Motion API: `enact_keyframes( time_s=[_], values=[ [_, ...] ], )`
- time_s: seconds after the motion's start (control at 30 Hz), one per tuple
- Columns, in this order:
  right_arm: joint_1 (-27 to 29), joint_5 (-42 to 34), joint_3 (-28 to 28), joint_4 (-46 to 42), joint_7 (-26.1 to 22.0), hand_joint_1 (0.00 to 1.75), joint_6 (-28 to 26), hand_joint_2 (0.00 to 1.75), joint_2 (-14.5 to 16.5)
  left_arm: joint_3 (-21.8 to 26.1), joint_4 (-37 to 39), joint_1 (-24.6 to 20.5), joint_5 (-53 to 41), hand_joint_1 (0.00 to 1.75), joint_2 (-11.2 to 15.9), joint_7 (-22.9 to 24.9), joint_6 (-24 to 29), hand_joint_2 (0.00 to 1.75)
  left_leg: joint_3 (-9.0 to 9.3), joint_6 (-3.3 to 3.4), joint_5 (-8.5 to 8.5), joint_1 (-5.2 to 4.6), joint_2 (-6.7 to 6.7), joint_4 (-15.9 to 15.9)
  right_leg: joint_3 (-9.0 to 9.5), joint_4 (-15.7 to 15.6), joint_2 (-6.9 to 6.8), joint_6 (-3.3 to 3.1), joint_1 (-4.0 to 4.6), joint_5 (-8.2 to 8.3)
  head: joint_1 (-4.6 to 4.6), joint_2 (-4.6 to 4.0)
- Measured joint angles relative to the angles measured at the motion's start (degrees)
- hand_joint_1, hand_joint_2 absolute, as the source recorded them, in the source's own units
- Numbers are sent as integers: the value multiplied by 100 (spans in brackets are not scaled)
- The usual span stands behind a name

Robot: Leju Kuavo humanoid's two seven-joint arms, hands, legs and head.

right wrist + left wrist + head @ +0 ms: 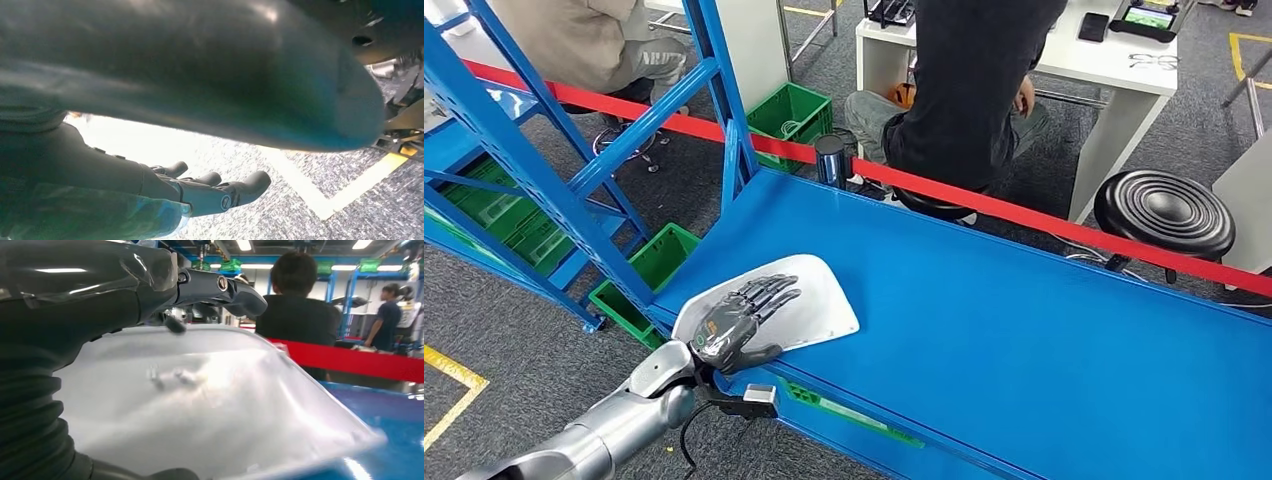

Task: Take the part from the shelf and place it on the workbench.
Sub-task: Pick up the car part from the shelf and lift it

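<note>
The white curved part (821,298) lies on the blue workbench (1024,340), near its front left corner. My left hand (739,320) is open over it, with the fingers stretched flat over its top and the thumb along its near edge. In the left wrist view the part (200,405) looks broad and glossy, with the dark fingers (220,287) above it and the thumb below. My right hand (210,192) hangs over the grey carpet with its fingers apart and nothing in them.
Blue shelf framing (524,160) stands left of the bench, with green crates (649,262) under it. A red tape (1024,210) runs along the bench's far edge. A dark flask stands on the near side of the tape, and beyond the tape are a seated person (964,90) and a black stool (1164,210).
</note>
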Motion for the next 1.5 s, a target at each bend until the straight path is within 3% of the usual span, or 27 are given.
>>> enact_keyframes(
  time_s=[0.07,0.1,0.17,0.23,0.3,0.37,0.4,0.43,0.47,0.5,0.53,0.6,0.7,0.77,0.8,0.87,0.93,0.97,1.0,1.07,1.13,1.27,1.3,1.37,1.43,1.47,1.5],
  values=[
    [-9,-22,1,-22,7,0,-2,0,15,-32,-141,25,9,0,33,1,1,175,377,102,275,-35,5,-782,3,-9,7,7,15,3,7,0],
    [-13,-30,2,-31,9,0,-2,0,23,-48,-197,39,9,0,48,1,2,175,471,143,318,-57,11,-982,-5,-15,8,20,17,5,5,0],
    [-16,-49,8,-39,15,0,1,0,38,-79,-305,77,52,0,82,6,-1,175,490,188,319,-99,23,-1059,-16,-35,3,63,19,17,-1,0],
    [-18,-83,24,-44,22,0,13,0,45,-110,-468,119,244,0,117,21,-59,175,557,235,381,-72,32,-1171,-47,12,-4,99,21,-13,-3,0],
    [-24,-120,48,-45,25,0,27,0,54,-139,-703,168,557,0,145,59,-195,175,630,288,454,-44,46,-1285,-249,440,-9,75,26,-230,8,0],
    [-25,-139,74,-45,25,0,31,0,58,-159,-907,233,750,0,166,90,-308,175,627,311,468,-63,48,-1295,-614,1204,-9,42,16,-545,17,0],
    [-24,-144,84,-45,25,0,31,0,60,-172,-979,272,790,0,172,94,-341,131,622,310,467,-68,45,-1293,-756,1488,-10,58,9,-629,19,0],
    [-23,-150,93,-45,25,0,31,0,59,-188,-1040,308,841,0,181,94,-398,87,619,306,465,-70,41,-1289,-806,1576,-11,97,2,-627,20,0],
    [-24,-157,98,-45,25,0,32,0,57,-204,-1100,341,931,0,190,94,-486,44,618,298,460,-68,37,-1281,-746,1442,-12,154,-8,-539,20,0],
    [-26,-167,102,-45,25,0,34,0,54,-216,-1166,368,1067,0,201,92,-607,0,616,279,447,-63,32,-1259,-571,1082,-15,219,-22,-382,21,0],
    [-29,-178,105,-45,25,0,35,0,52,-223,-1255,392,1231,0,217,88,-747,0,606,248,425,-60,29,-1218,-368,656,-23,264,-38,-233,22,0],
    [-37,-193,119,-45,24,0,31,0,57,-221,-1526,473,1565,0,269,87,-959,0,560,171,361,-82,24,-1111,-82,95,-21,253,-46,-55,23,0],
    [-27,-199,152,-67,24,0,5,0,65,-224,-2173,738,1867,0,379,171,-1011,0,520,121,313,-84,29,-1030,-52,58,-2,135,-34,-44,15,0],
    [-18,-198,175,-86,25,0,-2,0,68,-249,-2584,901,1918,0,445,229,-941,0,444,72,189,-55,26,-863,-42,52,1,89,-55,-40,10,0],
    [-22,-196,184,-90,25,0,-1,0,69,-261,-2764,950,1925,0,477,246,-905,0,333,35,44,-39,23,-622,-36,48,1,70,-68,-38,5,0],
    [-34,-193,195,-91,25,0,10,0,71,-283,-3057,1028,1917,0,538,309,-839,0,-20,-29,-315,-12,21,150,-35,49,0,45,-58,-42,-5,0],
    [-39,-193,215,-91,25,0,26,0,76,-298,-3285,1113,1885,0,599,394,-798,0,-272,-45,-434,5,21,658,-31,49,4,41,-45,-46,-6,0],
    [-40,-192,228,-91,25,0,30,0,79,-304,-3375,1144,1870,0,624,421,-789,0,-245,-27,-330,5,20,576,-26,49,7,40,-39,-48,-7,0],
    [-42,-192,238,-91,25,0,31,0,82,-308,-3454,1161,1858,0,646,437,-782,0,-117,6,-155,2,16,292,-18,48,11,39,-29,-49,-7,0],
    [-50,-195,246,-91,24,0,32,0,111,-302,-3575,1168,1811,0,681,495,-738,0,276,120,177,-24,7,-520,-10,45,20,43,-5,-50,0,0],
    [-61,-217,247,-93,20,0,34,0,142,-284,-3645,1176,1656,0,695,679,-602,0,481,203,269,-69,9,-952,-23,37,21,57,0,-45,4,0],
    [-51,-306,253,-128,11,0,8,0,161,-200,-3675,1211,1031,0,664,1250,-144,0,575,260,339,-78,29,-1134,-64,86,0,126,9,-78,8,0],
    [-45,-329,256,-142,9,0,-5,0,156,-169,-3676,1220,844,0,640,1355,-69,0,612,280,379,-64,35,-1196,-148,268,-5,115,15,-175,13,0],
    [-34,-385,267,-174,8,0,-44,0,143,-92,-3675,1284,427,0,575,1544,-16,0,630,306,411,-64,40,-1239,-469,941,-8,61,11,-477,22,0],
    [-19,-457,278,-216,9,0,-97,0,128,35,-3675,1417,-56,0,506,1752,-5,0,621,307,411,-84,40,-1235,-771,1551,-9,76,6,-678,25,0],
    [-9,-493,284,-241,9,0,-124,0,119,118,-3675,1489,-283,0,474,1856,-2,0,618,306,409,-89,38,-1229,-792,1586,-10,119,3,-659,25,0],
    [0,-525,289,-268,9,0,-150,0,108,199,-3675,1546,-449,0,448,1949,-1,0,617,298,404,-89,32,-1217,-677,1351,-11,176,-2,-541,26,0]
  ],
)
